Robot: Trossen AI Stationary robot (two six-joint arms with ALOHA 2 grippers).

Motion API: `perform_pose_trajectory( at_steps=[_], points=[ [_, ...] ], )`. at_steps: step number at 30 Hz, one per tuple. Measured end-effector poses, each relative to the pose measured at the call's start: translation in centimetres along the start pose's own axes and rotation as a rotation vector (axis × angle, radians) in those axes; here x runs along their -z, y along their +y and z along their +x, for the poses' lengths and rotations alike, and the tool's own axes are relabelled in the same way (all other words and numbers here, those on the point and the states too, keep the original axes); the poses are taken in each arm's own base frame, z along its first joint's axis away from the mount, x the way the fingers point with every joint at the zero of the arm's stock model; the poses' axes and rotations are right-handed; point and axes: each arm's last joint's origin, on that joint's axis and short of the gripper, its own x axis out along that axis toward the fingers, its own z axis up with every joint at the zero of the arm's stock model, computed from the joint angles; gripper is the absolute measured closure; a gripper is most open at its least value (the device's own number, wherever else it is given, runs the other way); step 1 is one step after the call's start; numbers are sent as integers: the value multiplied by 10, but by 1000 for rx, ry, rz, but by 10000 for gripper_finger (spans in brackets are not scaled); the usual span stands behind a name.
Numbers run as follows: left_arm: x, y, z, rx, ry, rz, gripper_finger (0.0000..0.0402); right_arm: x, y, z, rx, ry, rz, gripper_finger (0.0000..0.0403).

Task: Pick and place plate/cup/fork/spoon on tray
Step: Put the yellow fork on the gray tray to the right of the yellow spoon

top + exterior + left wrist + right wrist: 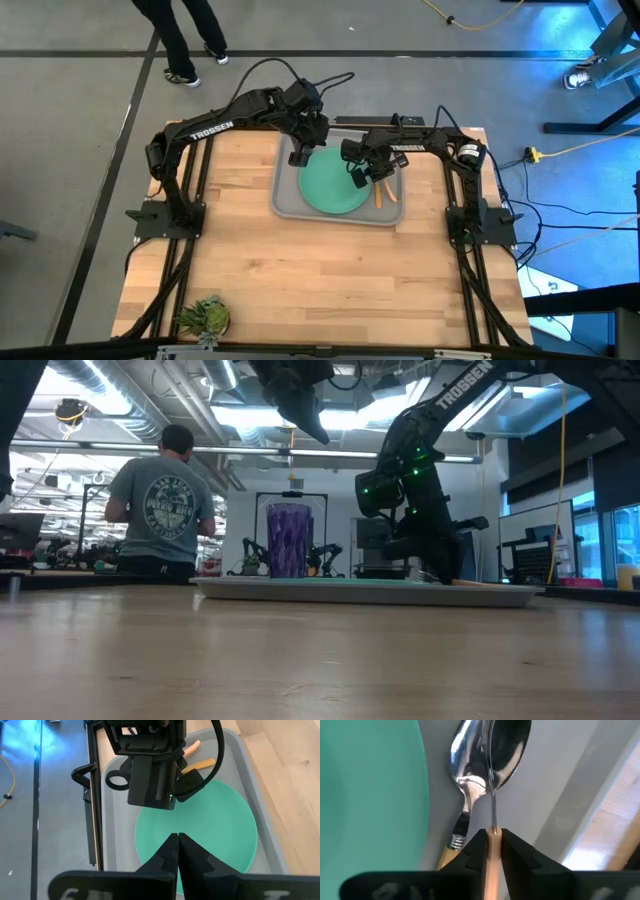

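The grey tray [285, 205] lies at the table's far middle with the mint-green plate [330, 185] flat in it. The purple cup [288, 540] stands upright on the tray's left part. The spoon [512, 750] lies on the tray floor beside the plate's right rim. My right gripper [493, 832] is low over the tray's right part [360, 180], part open around the fork [493, 805], which shows edge-on. My left gripper [177, 837] is shut and empty, up above the cup and the plate's far-left side [315, 425]. My right gripper has the fork's salmon-orange handle [493, 851] between its two fingers, which lie along the fork. The metal neck and tines stick out ahead of the fingertips, over the spoon's bowl. Whether the fork touches the spoon or the tray, I cannot tell.
A small green plant [205, 318] stands at the table's near left corner. A person [160, 510] stands in the room beyond the table's far edge. The bare wooden tabletop [320, 280] stretches from the tray to the near edge.
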Motion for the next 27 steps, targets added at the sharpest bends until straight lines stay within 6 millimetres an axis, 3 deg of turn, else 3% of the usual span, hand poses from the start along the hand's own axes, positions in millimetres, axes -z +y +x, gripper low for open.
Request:
perform_pose_trajectory(
  at_steps=[10,20,27],
  points=[
    [0,0,0,0,0,0,401,-3,1,0,8,-42,32,310],
    [0,0,0,0,0,0,401,5,-6,0,75,34,29,309],
    [0,0,0,0,0,0,401,2,-2,0,23,21,40,309]
  ],
)
